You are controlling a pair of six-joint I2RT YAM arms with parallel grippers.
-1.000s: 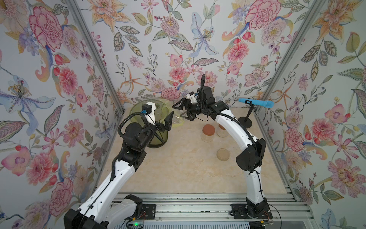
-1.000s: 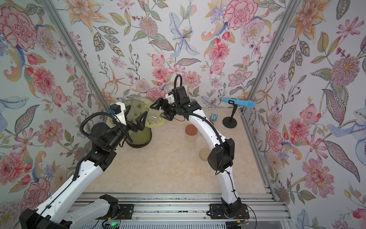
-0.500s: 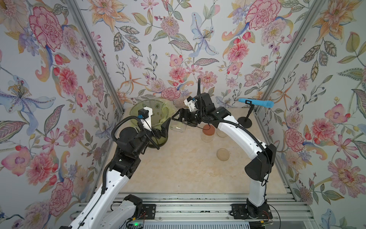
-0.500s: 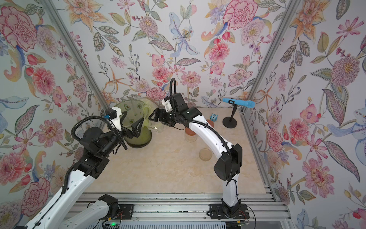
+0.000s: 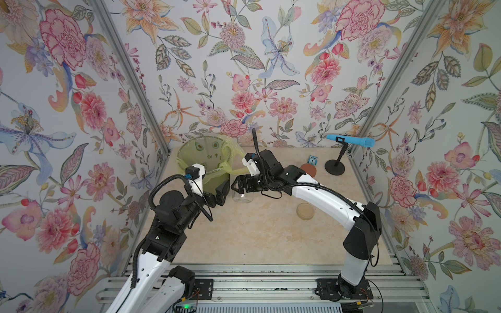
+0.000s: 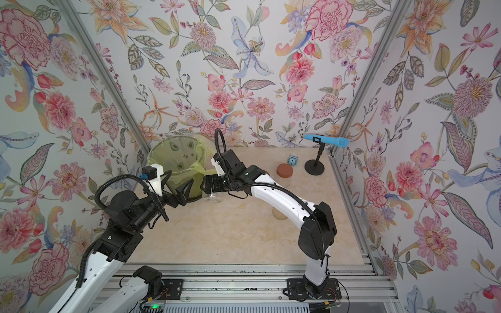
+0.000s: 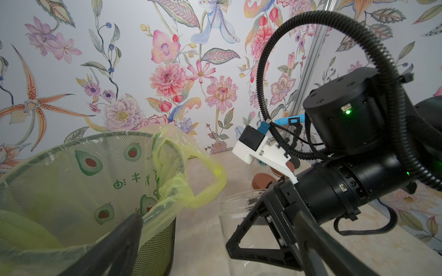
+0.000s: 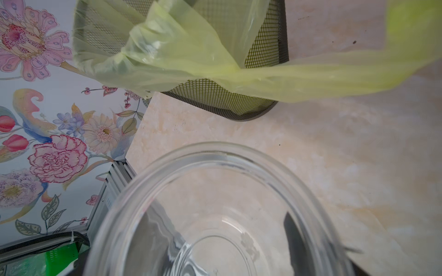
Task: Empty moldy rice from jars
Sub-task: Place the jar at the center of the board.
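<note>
In both top views, right gripper clenched on a small, squat clear glass jar, lidless and upright, just beside a green mesh bin lined with yellow-green plastic at the back left of a beige marbled table. Left gripper splayed wide, holding nothing, in front of the bin. Round beige lid flat on the table, well apart from the jar. Farther back, a second glass jar under a reddish-brown lid, near a blue microphone on a black stand; contents too small to tell.

From the left wrist, black fingers far apart, with the bin's rim and the held jar between them. Two reddish-brown lids behind the right arm.

From the right wrist, straight down the jar's mouth: glass see-through to its base, dark fingers pressed against its outer wall on either side, bin mesh just beyond. No telling, in any view, where the moldy rice lies.
</note>
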